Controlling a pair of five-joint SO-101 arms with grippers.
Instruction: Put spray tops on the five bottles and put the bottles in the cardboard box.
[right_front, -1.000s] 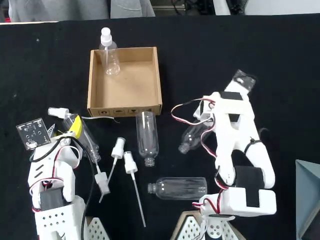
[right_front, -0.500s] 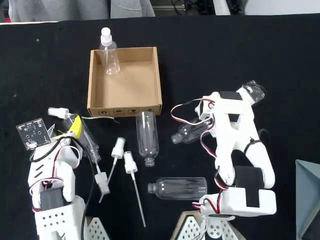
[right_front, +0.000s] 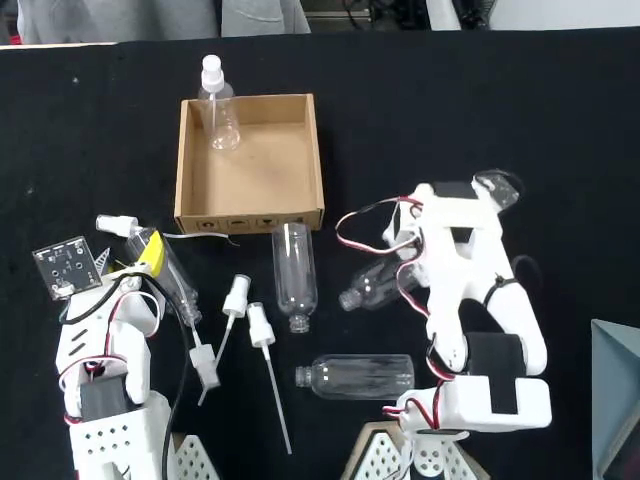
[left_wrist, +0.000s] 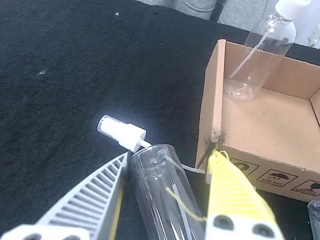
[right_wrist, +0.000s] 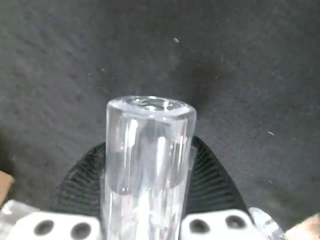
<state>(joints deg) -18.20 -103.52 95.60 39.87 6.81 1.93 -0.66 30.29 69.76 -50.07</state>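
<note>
My left gripper (right_front: 160, 262) (left_wrist: 167, 157) is part open over a clear bottle (left_wrist: 160, 200) lying on the table in front of the cardboard box (right_front: 250, 170) (left_wrist: 215, 100); a white spray top (right_front: 115, 225) (left_wrist: 122, 132) sits on its neck. My right gripper (right_front: 395, 275) (right_wrist: 147, 165) is shut on an open-necked clear bottle (right_front: 372, 283) (right_wrist: 147, 150), right of the box's front. A capped bottle (right_front: 218, 105) (left_wrist: 260, 50) leans on the box's back wall. Two uncapped bottles (right_front: 295, 272) (right_front: 355, 376) lie in front of the box.
Three loose spray tops (right_front: 237, 293) (right_front: 260, 326) (right_front: 205, 365) with long dip tubes lie between the arms, left of the uncapped bottles. A grey object (right_front: 615, 390) stands at the right edge. The black table (right_front: 560, 130) is bare at the back right.
My right gripper has turned with its bottle, so the neck has swung left and then a little toward the front edge. The left arm and its bottle have kept still.
</note>
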